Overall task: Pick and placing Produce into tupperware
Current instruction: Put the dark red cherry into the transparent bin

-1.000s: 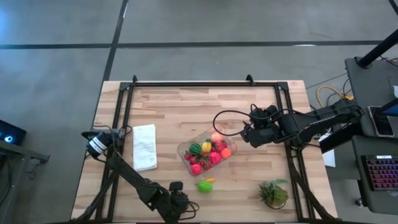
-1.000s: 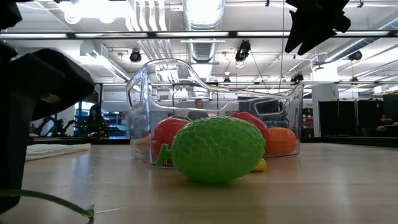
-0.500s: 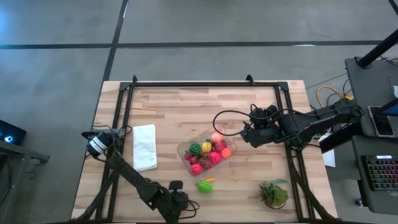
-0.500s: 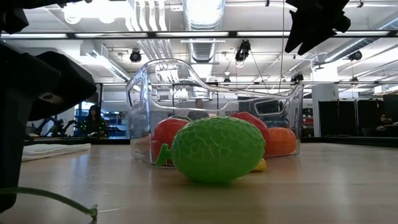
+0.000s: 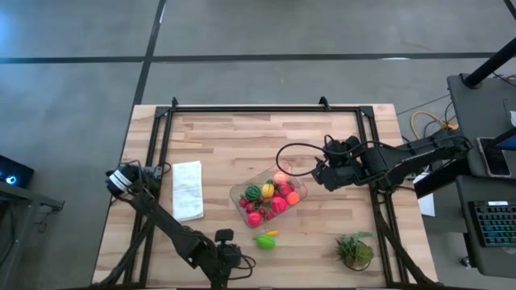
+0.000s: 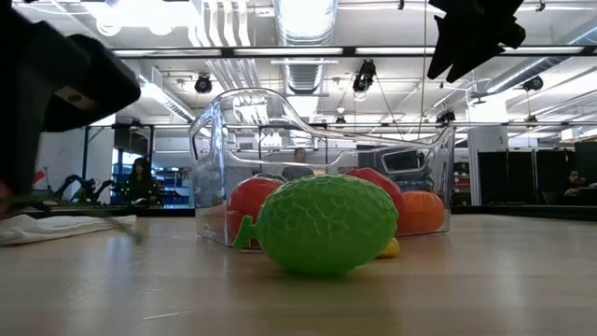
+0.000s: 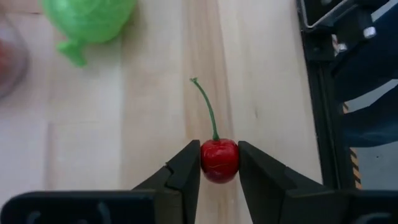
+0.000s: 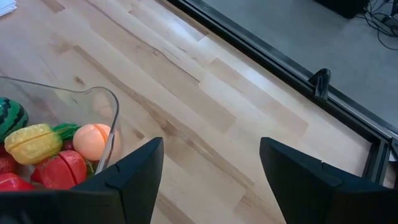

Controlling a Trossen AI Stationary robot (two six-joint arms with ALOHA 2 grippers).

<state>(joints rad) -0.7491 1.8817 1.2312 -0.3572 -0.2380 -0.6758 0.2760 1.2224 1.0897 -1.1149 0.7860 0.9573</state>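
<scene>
The clear tupperware stands mid-table with several toy fruits inside, among them a striped melon. A lime green fruit lies on the wood just near of it, with a small yellow piece beside it. My left gripper is at the table's near edge, shut on a red cherry. My right gripper is open and hovers above the table off the tupperware's right far corner. My left gripper pinches the cherry's round red body between its two fingers, one on each side, coming from above and pointing down. The green stem sticks out free ahead of the fingers. The cherry appears lifted off the wood.
A white folded cloth lies at the table's left. A spiky green plant tuft stands near the right near corner. Black frame rails run along the table's sides and far edge. Bare wood lies between the lime green fruit and the cherry.
My left gripper has risen from the table with the cherry. In the low view the stem, which trailed on the wood by the near edge, has gone up out of that spot. The right arm has kept still.
</scene>
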